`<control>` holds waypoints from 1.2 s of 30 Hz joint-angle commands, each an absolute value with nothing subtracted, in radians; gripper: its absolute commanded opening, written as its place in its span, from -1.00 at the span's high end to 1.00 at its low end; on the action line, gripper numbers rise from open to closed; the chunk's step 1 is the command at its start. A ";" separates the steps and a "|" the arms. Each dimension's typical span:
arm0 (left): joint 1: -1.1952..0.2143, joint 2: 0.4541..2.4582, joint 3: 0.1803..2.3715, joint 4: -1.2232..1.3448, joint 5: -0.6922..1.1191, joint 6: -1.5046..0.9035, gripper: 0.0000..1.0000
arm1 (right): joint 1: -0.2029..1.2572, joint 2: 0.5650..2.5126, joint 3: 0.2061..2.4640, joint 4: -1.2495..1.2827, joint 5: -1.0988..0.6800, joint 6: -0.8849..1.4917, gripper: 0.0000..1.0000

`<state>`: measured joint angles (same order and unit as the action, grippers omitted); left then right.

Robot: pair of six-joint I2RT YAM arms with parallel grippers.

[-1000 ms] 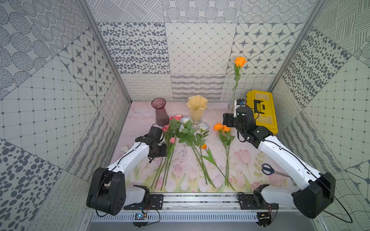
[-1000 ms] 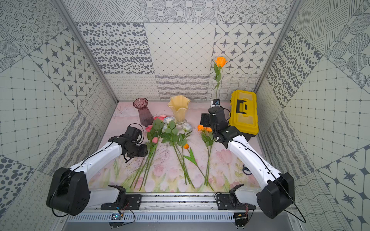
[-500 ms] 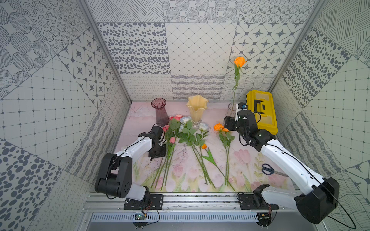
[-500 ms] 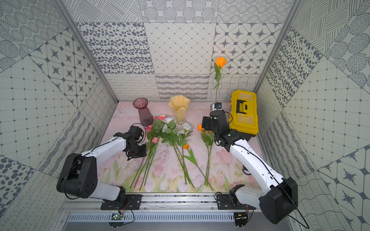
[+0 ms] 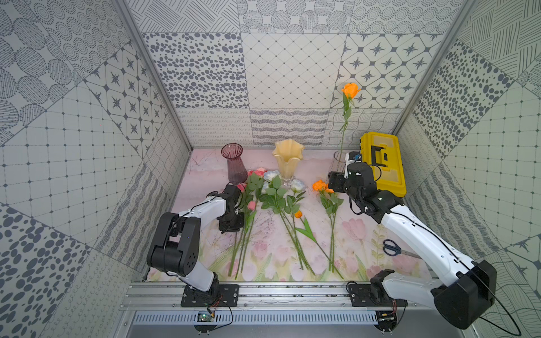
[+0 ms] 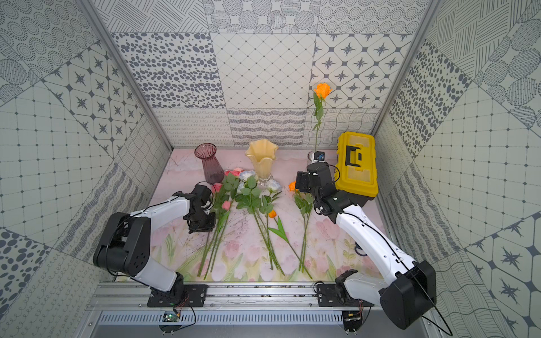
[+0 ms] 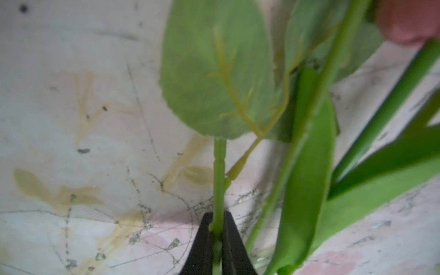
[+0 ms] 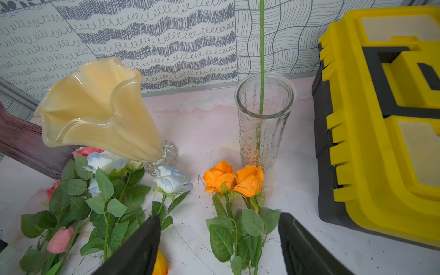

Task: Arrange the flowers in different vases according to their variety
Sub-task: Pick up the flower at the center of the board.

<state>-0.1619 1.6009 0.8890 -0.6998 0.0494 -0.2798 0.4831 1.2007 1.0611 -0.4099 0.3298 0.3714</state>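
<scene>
My left gripper (image 7: pixel 217 220) is shut on a thin green flower stem (image 7: pixel 219 181) just below a leaf; in a top view the left gripper (image 5: pixel 232 221) is low over the pink flowers (image 5: pixel 251 204) on the mat. White roses (image 8: pixel 171 181) lie beside them. My right gripper (image 8: pixel 219 228) is open, hovering over two orange roses (image 8: pixel 233 178) lying in front of the clear vase (image 8: pixel 264 119). That vase holds one upright orange rose (image 5: pixel 350 90). The cream vase (image 5: pixel 288 161) and purple vase (image 5: pixel 234 164) stand at the back. A small orange tulip (image 5: pixel 298 214) lies mid-mat.
A yellow-and-black toolbox (image 5: pixel 383 164) sits at the back right, close to my right wrist. Scissors (image 5: pixel 392 247) lie on the mat under the right arm. Patterned walls close in on three sides.
The left jaws have closed on the stem, and the left arm's elbow has swung up and in. The right gripper has shifted slightly over the orange roses.
</scene>
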 commanded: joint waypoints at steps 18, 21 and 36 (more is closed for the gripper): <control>-0.259 1.104 0.812 -0.609 -0.114 -0.245 1.00 | 0.489 1.114 1.000 -0.393 0.329 0.418 -0.65; -0.269 1.010 0.819 -0.588 -0.135 -0.198 1.00 | 0.489 1.114 0.995 -0.391 0.320 0.426 -0.65; -0.302 1.088 1.233 -0.396 -0.055 -0.064 1.00 | 0.517 1.118 0.989 -0.385 0.301 0.451 -0.67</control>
